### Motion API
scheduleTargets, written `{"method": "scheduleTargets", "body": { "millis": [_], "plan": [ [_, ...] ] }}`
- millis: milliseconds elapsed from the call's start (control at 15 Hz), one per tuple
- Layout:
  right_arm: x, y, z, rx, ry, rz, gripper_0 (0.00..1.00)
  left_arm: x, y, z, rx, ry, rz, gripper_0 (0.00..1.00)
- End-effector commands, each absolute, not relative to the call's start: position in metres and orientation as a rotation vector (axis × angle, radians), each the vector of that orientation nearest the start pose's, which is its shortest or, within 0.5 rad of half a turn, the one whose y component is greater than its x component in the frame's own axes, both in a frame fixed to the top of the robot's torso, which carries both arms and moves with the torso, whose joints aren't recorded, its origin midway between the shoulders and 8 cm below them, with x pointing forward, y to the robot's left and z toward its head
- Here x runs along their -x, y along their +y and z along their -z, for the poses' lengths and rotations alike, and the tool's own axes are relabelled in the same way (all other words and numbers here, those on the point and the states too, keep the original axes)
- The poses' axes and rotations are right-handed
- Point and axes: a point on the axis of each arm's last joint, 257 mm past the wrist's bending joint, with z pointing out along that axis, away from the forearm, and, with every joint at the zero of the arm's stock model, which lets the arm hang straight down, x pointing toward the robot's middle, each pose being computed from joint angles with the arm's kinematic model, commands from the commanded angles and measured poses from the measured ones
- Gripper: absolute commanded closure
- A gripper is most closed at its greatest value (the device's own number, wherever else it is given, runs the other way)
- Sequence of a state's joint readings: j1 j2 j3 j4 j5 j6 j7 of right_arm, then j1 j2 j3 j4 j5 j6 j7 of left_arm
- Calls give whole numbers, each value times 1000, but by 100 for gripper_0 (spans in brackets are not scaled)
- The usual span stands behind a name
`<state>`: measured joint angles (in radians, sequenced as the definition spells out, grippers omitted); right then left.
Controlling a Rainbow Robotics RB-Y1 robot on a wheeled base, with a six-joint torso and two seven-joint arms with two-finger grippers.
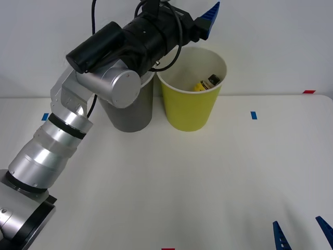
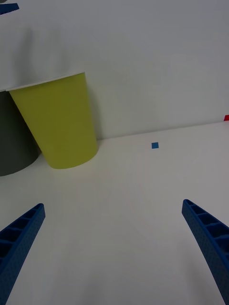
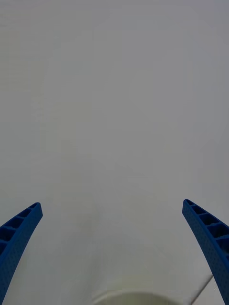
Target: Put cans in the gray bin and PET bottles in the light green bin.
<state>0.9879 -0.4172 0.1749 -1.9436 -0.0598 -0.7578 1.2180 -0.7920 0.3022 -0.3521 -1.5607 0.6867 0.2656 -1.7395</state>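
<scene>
Nearest the camera, the right gripper (image 1: 303, 233) rests low at the table's near edge, its ribbed blue fingers (image 2: 19, 233) spread wide and holding nothing; this arm is idle. Beyond it the bare white table (image 1: 208, 177) carries small blue tape marks (image 1: 253, 115). Farther back stand two round tapered bins side by side: the yellow-green light green bin with a white rim (image 1: 190, 104) and, to its left, the dark gray bin (image 1: 132, 117), partly hidden behind the left arm. Inside the light green bin lies the small PET bottle with a yellow label and black cap (image 1: 207, 83), resting against the far inner wall. Farthest, the left gripper (image 3: 114, 248) is raised above the bins, one blue fingertip (image 1: 210, 15) showing over the green rim; its fingers are spread apart and empty, facing the pale wall.

The bottle's placement appears complete, so the release step is judged finished. The next move likely calls for drawing the left arm back clear of both rims without tipping either bin.
</scene>
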Motion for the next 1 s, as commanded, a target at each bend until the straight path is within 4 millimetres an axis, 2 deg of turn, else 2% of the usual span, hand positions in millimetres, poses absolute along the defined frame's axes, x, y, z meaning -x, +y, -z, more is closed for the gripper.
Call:
{"method": "scheduleTargets", "body": {
  "millis": [67, 267, 533, 800, 1000],
  "plan": [
    [-227, -272, 234, -18, 1478, -244, 0, -576, -8, -95, -560, 1254, 454, 0],
    [-227, -272, 234, -18, 1478, -244, 0, -565, 20, -98, -579, 1247, 381, 0],
    [-227, -272, 234, -18, 1478, -244, 0, -534, 74, -104, -601, 1328, 276, 0],
    [-227, -272, 234, -18, 1478, -244, 0, -501, 132, -91, -581, 1326, 154, 0],
    [-227, -272, 234, -18, 1478, -244, 0, -475, 161, -75, -546, 1369, 131, 0]
  ]
}}
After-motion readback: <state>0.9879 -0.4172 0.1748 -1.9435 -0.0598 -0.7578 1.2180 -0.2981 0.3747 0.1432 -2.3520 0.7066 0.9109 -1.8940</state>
